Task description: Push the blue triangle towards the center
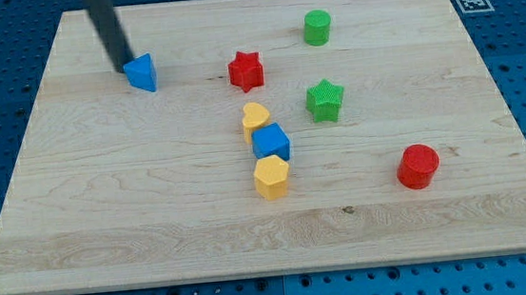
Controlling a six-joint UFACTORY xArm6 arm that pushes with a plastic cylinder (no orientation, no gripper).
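Camera view is showing my tip (125,66), a bare rod with no hand, touching the blue triangle's (142,73) upper-left side in the counter's (108,228) upper left, likely lining up a push centerward.

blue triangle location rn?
Upper left of the board: the blue triangle sits left of the red star, with my tip at its upper-left edge.

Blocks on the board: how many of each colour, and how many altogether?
Blue: 2, blue triangle, blue cube
Red: 2, red star, red cylinder
Green: 2, green cylinder, green star
Yellow: 2, yellow heart, yellow hexagon
Total: 8
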